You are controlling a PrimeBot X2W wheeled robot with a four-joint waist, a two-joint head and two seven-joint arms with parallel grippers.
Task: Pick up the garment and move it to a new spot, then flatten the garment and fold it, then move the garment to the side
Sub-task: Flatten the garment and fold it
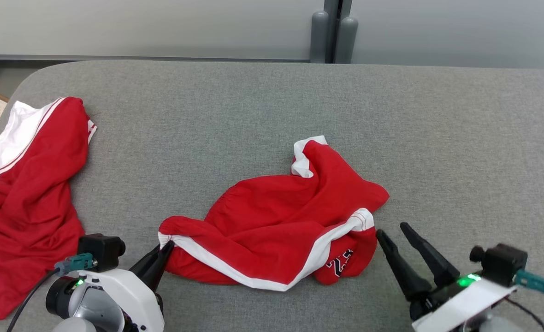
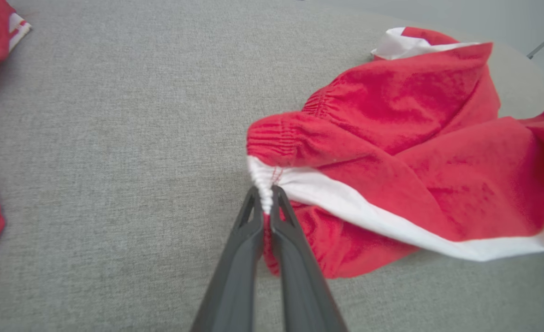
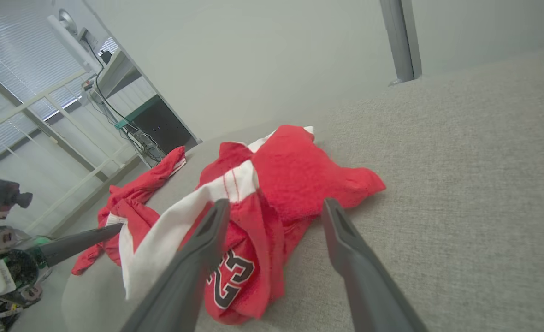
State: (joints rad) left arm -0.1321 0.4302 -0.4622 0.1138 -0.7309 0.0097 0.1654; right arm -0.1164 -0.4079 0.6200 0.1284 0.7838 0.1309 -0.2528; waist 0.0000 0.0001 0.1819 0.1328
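Between the two dark fingers of the left gripper (image 2: pixel 265 196) sits a corner of the garment (image 1: pixel 272 212), a pair of red shorts with white trim. The fingers are pressed together on the gathered white edge (image 2: pixel 260 177) where the elastic waistband ends, and a fold of red cloth lies just under them. From that pinch the garment spreads ahead of the gripper and off to its right. It lies crumpled and partly folded over itself on the grey padded surface (image 1: pixel 253 101), with a white band (image 1: pixel 320 251) running along its near side.

At the far end of the garment from the left gripper stands the right gripper (image 1: pixel 393 229), its fingers spread well apart. Its tips point at the cloth's right end, just beside it; whether the nearer fingertip touches the red cloth cannot be told. Just left of these fingers, on a lobe tucked under the white band, the number 23 (image 3: pixel 231 279) shows in black with a white outline.

Well off to the left of the left gripper, apart from the garment it holds, a second red garment (image 1: pixel 27 193) with white panels lies rumpled at the edge of the same surface. Beyond both grippers, past the surface's far edge, rises a pale wall (image 1: pixel 161 27).
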